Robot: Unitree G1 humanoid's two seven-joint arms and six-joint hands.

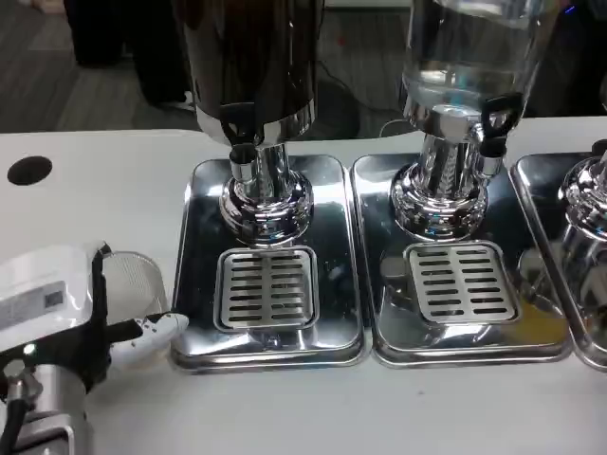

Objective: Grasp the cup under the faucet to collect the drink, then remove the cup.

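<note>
A clear plastic cup (136, 277) stands at the lower left of the table, just left of the left drip tray (267, 289). My left hand (66, 308) wraps around it, with the white back covering its left side and a finger (156, 330) reaching across its front. The dark drink dispenser (251, 57) stands over that tray, its faucet (245, 150) above the slotted grate. The cup is apart from the faucet, to its lower left. How much liquid the cup holds is hidden.
A second dispenser (465, 57) with clear liquid and a black tap (498, 114) stands on the middle tray (462, 282). A third chrome base (583, 194) shows at the right edge. A black hole (28, 170) marks the table at the left.
</note>
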